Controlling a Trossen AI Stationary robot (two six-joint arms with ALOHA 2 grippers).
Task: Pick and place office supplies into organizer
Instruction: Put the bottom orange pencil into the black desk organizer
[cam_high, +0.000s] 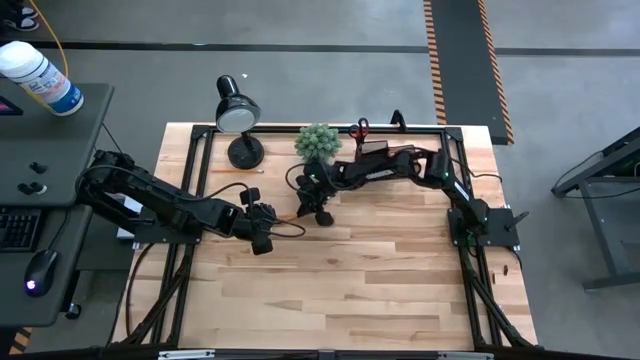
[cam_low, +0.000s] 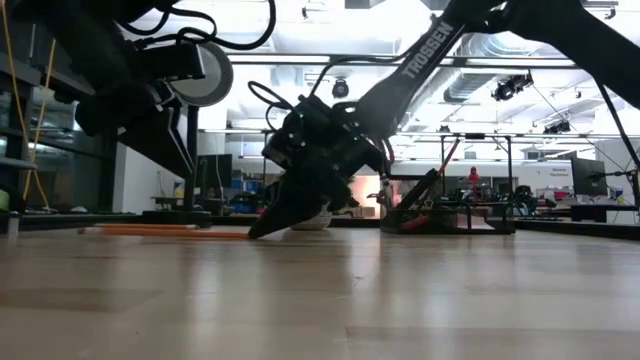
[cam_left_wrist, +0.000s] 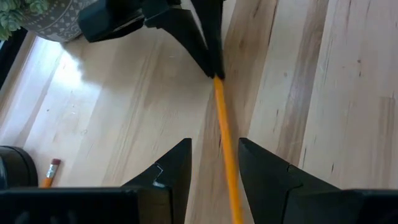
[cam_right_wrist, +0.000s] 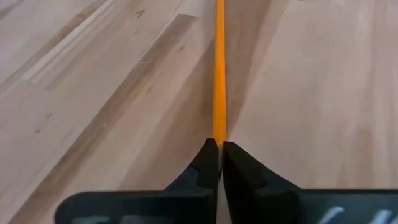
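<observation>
An orange pencil (cam_high: 290, 218) lies on the wooden table between my two grippers. My right gripper (cam_high: 322, 215) reaches in from the right and is shut on one end of the pencil. My left gripper (cam_left_wrist: 214, 144) hovers open over the pencil's other stretch (cam_left_wrist: 227, 155), one finger on each side and not touching it. The black organizer (cam_high: 378, 150) stands at the table's far edge with red-handled scissors (cam_high: 358, 128) sticking up out of it. A second pencil (cam_high: 235, 171) lies by the lamp's foot. My right gripper pinches the pencil's end (cam_right_wrist: 219, 134) between its two fingertips. The fingers slant down from the table's right and far side and lie along the pencil, in line with it. The rest of the pencil (cam_low: 170, 231) lies level on the table.
A black desk lamp (cam_high: 238, 115) and a green plant ball in a patterned pot (cam_high: 318, 142) stand at the far side, close behind the grippers. The black frame rails (cam_high: 200, 160) run along the table's edges. The near half of the table (cam_high: 340, 290) is bare wood.
</observation>
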